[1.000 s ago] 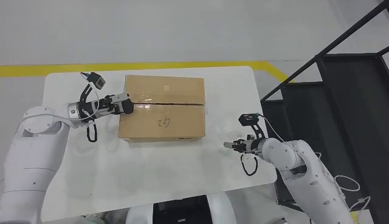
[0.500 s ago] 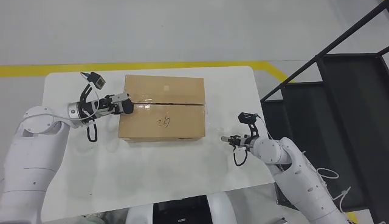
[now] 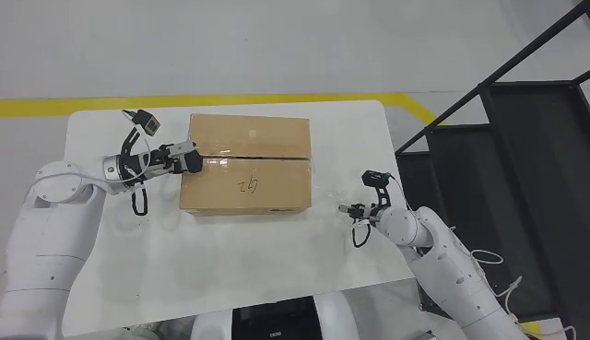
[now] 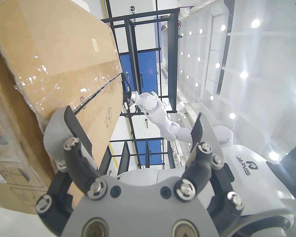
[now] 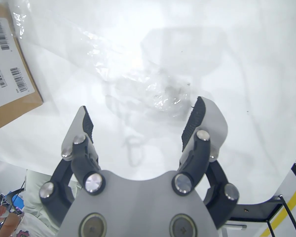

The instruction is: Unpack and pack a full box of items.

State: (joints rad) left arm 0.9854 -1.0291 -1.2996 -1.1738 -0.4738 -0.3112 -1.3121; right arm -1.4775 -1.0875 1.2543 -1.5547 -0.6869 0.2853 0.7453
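A closed cardboard box (image 3: 247, 163) stands in the middle of the white table (image 3: 120, 248); clear tape runs along its split top seam (image 4: 98, 91). My left gripper (image 3: 191, 157) is at the box's left end, level with the seam; its fingers are open, one fingertip (image 4: 70, 118) against the torn top edge, the other in the air. My right gripper (image 3: 348, 210) hangs open over the table to the right of the box. Just ahead of its fingers (image 5: 141, 114) a crumpled strip of clear tape (image 5: 148, 87) lies on the table. The box's labelled side (image 5: 7, 62) shows beside it.
A black metal stair frame (image 3: 516, 137) stands close to the table's right edge. A yellow floor line (image 3: 230, 103) runs behind the table. Bare table surface lies in front of the box and to its right.
The right arm has drawn its elbow in and its gripper has shifted slightly toward the box and away from the front edge. The left arm and the box have stayed still.
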